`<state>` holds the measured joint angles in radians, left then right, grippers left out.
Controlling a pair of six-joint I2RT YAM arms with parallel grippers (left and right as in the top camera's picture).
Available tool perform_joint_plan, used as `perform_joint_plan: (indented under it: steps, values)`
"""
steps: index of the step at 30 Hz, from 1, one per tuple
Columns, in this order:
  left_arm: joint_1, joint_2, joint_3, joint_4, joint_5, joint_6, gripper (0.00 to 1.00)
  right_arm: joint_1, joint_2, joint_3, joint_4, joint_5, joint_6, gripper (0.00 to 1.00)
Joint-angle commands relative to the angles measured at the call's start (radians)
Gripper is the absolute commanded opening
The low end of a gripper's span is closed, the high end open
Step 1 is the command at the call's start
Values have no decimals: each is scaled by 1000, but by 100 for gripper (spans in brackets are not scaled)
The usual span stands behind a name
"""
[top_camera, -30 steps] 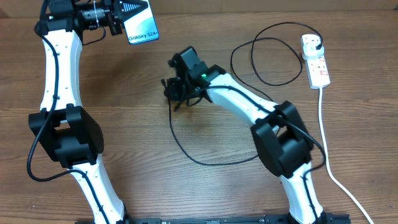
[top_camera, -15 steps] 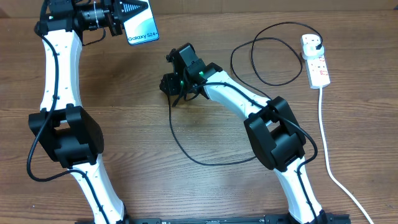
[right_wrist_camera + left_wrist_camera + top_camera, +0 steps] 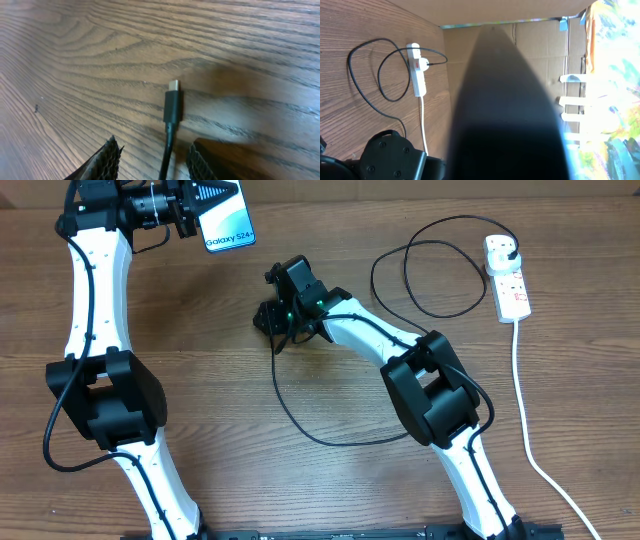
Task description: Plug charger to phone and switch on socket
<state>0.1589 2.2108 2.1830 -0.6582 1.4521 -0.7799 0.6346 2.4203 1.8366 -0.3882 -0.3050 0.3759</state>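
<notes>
At the far left corner of the counter (image 3: 330, 490) the left fingers (image 3: 188, 222) clamp the phone (image 3: 226, 225) aloft. Near the centre the right fingers (image 3: 107, 160) stand apart astride the charger (image 3: 172, 107), gripping nothing; closing off-centre could flick its tip sideways. The socket (image 3: 508, 278) lies far right.

A wooden table (image 3: 200, 400) with a cardboard wall (image 3: 545, 45) behind.

The left arm (image 3: 95, 290) and right arm (image 3: 375, 337) have white rounded links, bulky black joints and thin black cables. A green light (image 3: 318, 304) glows near the right tool (image 3: 152, 162), which has black waffle-textured pads (image 3: 107, 161).
</notes>
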Motion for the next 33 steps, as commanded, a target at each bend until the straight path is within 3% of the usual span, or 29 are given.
perform_joint_plan:
  steps: [1, 17, 27, 33]
  values:
    - [-2, -20, 5, 4, 42, -1, 4, -2, 45, 21, 5, -50, 48, 43]
    - [-16, -20, 5, -24, 42, 43, 4, -9, 130, 20, -7, -85, 152, 39]
    - [-18, -20, 5, -25, 42, 43, 4, -13, 188, 20, -30, -32, 152, 31]
    - [-18, -20, 5, -25, 42, 43, 4, 0, 195, 19, -64, 116, 152, 25]
